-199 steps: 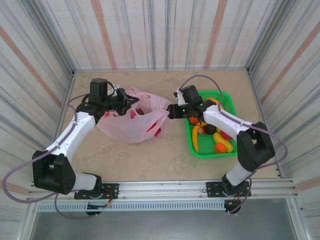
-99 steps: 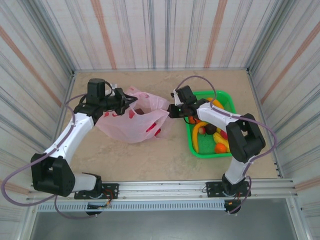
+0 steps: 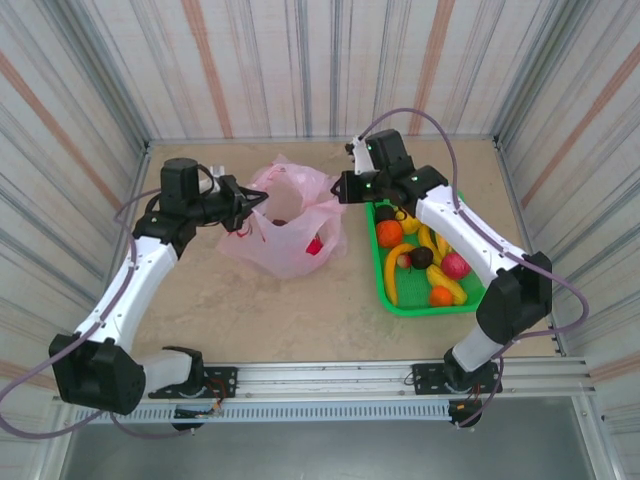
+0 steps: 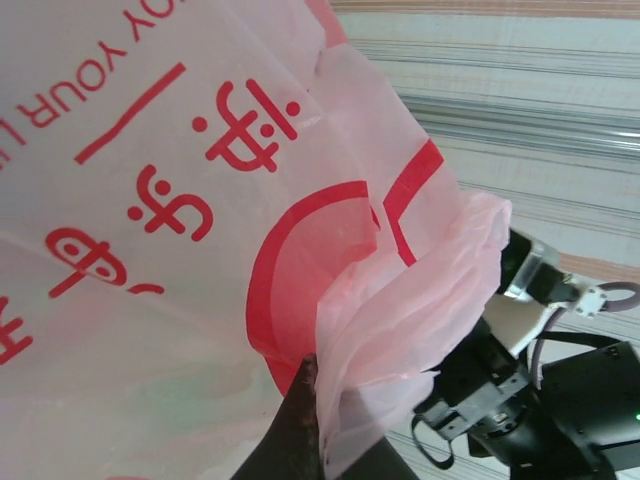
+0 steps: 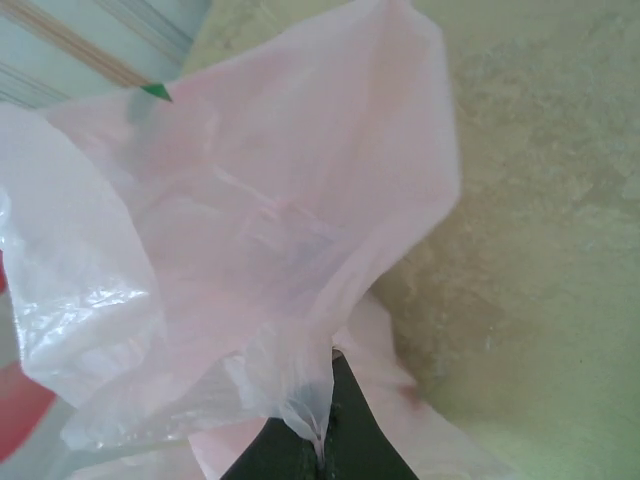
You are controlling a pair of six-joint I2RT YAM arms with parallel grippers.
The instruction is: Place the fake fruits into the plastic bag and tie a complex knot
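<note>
The pink plastic bag [image 3: 290, 235] hangs stretched between both grippers above the table's middle. My left gripper [image 3: 243, 207] is shut on its left rim; in the left wrist view the dark fingers [image 4: 300, 425] pinch the red-printed film [image 4: 200, 200]. My right gripper [image 3: 341, 188] is shut on the right rim, with thin film [image 5: 250, 230] bunched between its fingers [image 5: 290, 455]. The fake fruits [image 3: 425, 258], bananas, orange balls, a red and a dark brown piece, lie in the green basket [image 3: 462, 205]. The knot is out of view.
The green basket sits right of the bag, under the right forearm [image 3: 455, 225]. Striped walls [image 3: 320, 60] close in the table on three sides. Bare table [image 3: 300, 320] lies in front of the bag.
The right gripper has shut on the bag's right rim. Both grippers rose and the right one moved toward the back wall, lifting the bag and pulling its mouth open.
</note>
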